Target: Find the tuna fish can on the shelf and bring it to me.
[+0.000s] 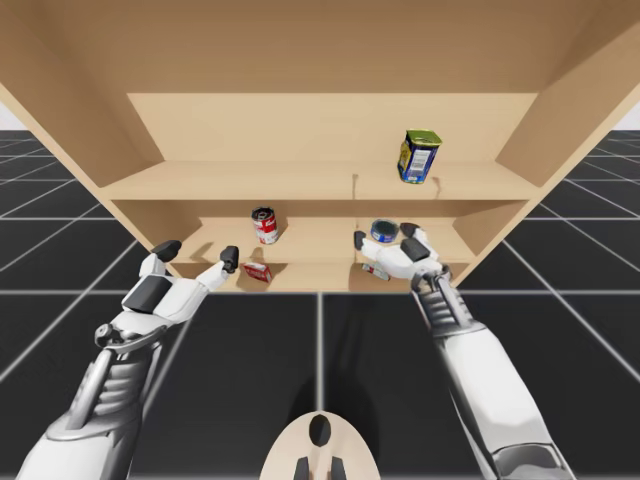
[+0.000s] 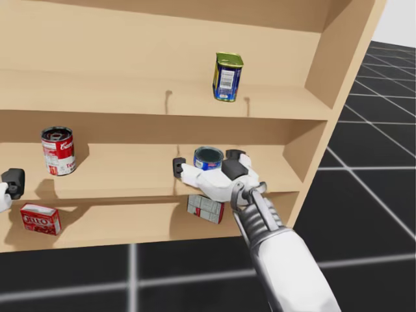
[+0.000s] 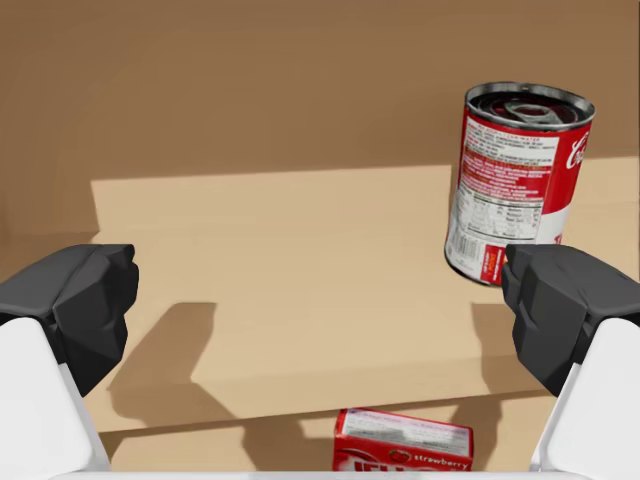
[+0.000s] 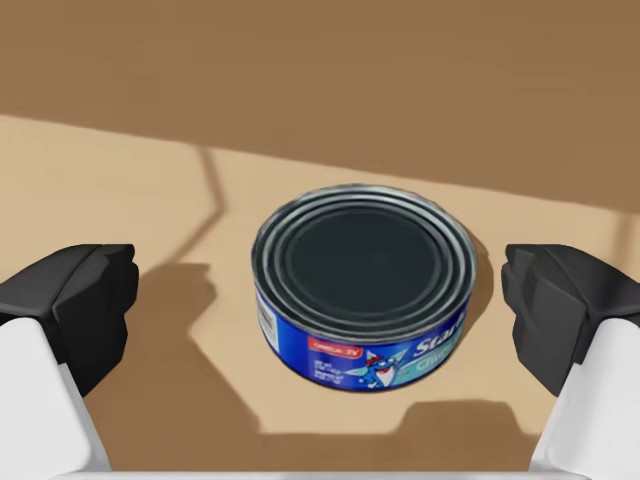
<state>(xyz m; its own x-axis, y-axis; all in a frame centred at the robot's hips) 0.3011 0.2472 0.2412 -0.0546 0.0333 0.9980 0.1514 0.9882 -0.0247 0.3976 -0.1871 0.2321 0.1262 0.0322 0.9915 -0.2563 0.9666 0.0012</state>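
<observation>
The tuna can [image 4: 365, 285], flat and blue with a dark ringed lid, stands upright on the middle shelf board [image 2: 123, 174]. My right gripper [image 4: 320, 310] is open just in front of it, one finger on each side with a gap to the can on both. In the head view the tuna can [image 2: 208, 158] sits between the fingers of that right gripper [image 2: 206, 162]; from above the tuna can [image 1: 383, 231] shows the same. My left gripper [image 1: 199, 253] is open at the shelf's left end and holds nothing.
A red soup can [image 3: 520, 185] stands ahead of my left gripper [image 3: 320, 300], toward one finger. A red box [image 2: 40, 218] and a grey box [image 2: 205, 208] lie on the lowest board. A tall blue and yellow can [image 1: 419, 156] stands on the upper board.
</observation>
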